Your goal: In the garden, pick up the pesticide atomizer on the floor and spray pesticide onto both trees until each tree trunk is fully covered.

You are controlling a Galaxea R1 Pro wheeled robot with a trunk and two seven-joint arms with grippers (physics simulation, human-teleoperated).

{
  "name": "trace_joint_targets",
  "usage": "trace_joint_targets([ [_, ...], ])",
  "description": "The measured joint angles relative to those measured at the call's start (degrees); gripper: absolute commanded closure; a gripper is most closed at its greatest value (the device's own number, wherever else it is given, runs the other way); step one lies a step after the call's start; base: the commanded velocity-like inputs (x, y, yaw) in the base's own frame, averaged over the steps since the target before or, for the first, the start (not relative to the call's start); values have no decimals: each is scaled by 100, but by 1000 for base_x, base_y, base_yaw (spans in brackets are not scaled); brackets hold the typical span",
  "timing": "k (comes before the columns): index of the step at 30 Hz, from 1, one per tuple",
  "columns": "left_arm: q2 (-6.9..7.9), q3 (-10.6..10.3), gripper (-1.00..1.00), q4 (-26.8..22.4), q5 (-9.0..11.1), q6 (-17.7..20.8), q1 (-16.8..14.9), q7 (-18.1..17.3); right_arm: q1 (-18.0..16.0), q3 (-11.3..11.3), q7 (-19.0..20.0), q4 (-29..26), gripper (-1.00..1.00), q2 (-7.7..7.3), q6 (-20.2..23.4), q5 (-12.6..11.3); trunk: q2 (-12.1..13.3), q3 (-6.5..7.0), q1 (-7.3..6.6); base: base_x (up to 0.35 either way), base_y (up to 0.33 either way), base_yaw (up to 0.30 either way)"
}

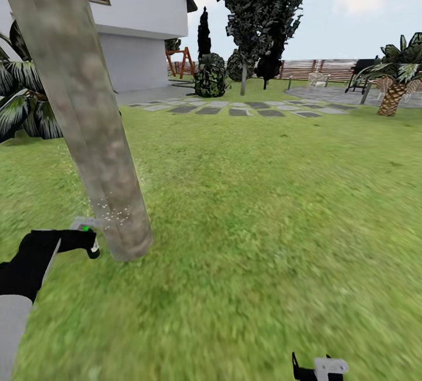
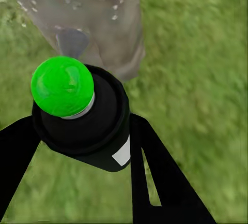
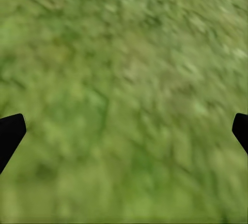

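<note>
A green grass lawn [image 1: 264, 211] carries everything here. A thick grey-brown tree trunk [image 1: 94, 129] rises from it at the left, tilted in the head view. Farther back, grey stepping stones [image 1: 234, 108] lie across the grass, with a scaly-trunked palm [image 1: 394, 95] at the right.

Nothing here can be read. The white label [image 2: 122, 154] on the pesticide atomizer [image 2: 85, 123], just below its green cap, looks blank from where I stand.
</note>
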Motion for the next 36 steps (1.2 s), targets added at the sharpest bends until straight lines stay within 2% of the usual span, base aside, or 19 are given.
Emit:
trace_joint_targets([
  [1, 64, -12, 100, -4, 28, 15, -15, -53, 0, 0, 2, 5, -100, 9, 0, 2, 0, 0, 0, 0, 0, 0],
  [4, 88, -31, 100, -192, 81, 33, -50, -107, 0, -2, 1, 14, -100, 18, 0, -3, 0, 0, 0, 0, 0, 0],
  [7, 175, -10, 100, -338, 40, 27, -194, -129, 0, -1, 8, 19, -100, 34, 8, -2, 0, 0, 0, 0, 0, 0],
  [8, 267, 5, 100, -342, 12, 19, -222, -132, 0, 2, 8, 22, -100, 53, 9, -1, 0, 0, 0, 0, 0, 0],
  [9, 449, 20, 100, -344, 15, 13, -235, -146, 0, 1, 9, 26, -100, 69, 9, -1, 0, 0, 0, 0, 0, 0],
  [10, 566, 22, 100, -338, 45, 19, -238, -196, 3, -1, 10, 31, -100, 76, 9, -2, 0, 0, 0, 0, 0, 0],
  [11, 618, 4, 100, -335, 66, 30, -238, -273, 13, -2, 10, 37, -100, 83, 9, -3, 0, 0, 0, 0, 0, 0],
  [15, 559, -31, 100, -483, 82, 247, -256, -417, 92, -2, 12, 46, -100, 89, 9, -3, 0, 0, 0, 0, 0, 0],
  [16, 589, -13, 100, -485, 59, 272, -257, -425, 94, -2, 13, 46, -100, 89, 9, -3, 0, 0, 0, 0, 0, 0],
  [19, 826, 21, 100, -483, 44, 296, -259, -443, 96, -2, 13, 46, -100, 90, 9, -3, 0, 0, 0, 0, 0, 0],
  [22, 773, -29, 100, -663, 128, 345, -263, -531, 97, -3, 15, 46, -100, 90, 9, -3, 0, 0, 0, 0, 0, 0],
  [23, 684, -35, 100, -754, 146, 394, -263, -541, 97, -3, 13, 46, -100, 90, 9, -4, 0, 0, 0, 0, 0, 0],
  [24, 439, -88, 100, -978, 158, 668, -294, -551, 97, -2, 14, 46, -100, 90, 9, -3, 0, 0, 0, 0, 0, 0],
  [25, 332, -127, 100, -1113, 151, 842, -310, -559, 97, -3, 13, 46, -100, 90, 9, -4, 0, 0, 0, 0, 0, 0],
  [26, 303, -153, 100, -1197, 96, 929, -319, -562, 97, -3, 12, 46, -100, 90, 9, -3, 0, 0, 0, 0, 0, 0],
  [28, 322, -146, 100, -1252, 46, 993, -327, -570, 97, -2, 16, 46, -100, 90, 9, -3, 0, 0, 0, 0, 0, 0],
  [30, 688, -122, 100, -1200, -9, 990, -321, -574, 97, -2, 13, 46, -100, 90, 9, -3, 0, 0, 0, 0, 0, 0],
  [31, 749, -123, 100, -1193, 53, 1009, -316, -575, 97, -2, 13, 46, -100, 90, 9, -3, 0, 0, 0, 0, 0, 0],
  [36, 854, -129, 100, -1194, 49, 1024, -330, -580, 97, -6, -4, 12, -100, 234, 6, -7, 0, 0, 0, 0, 0, 0],
])
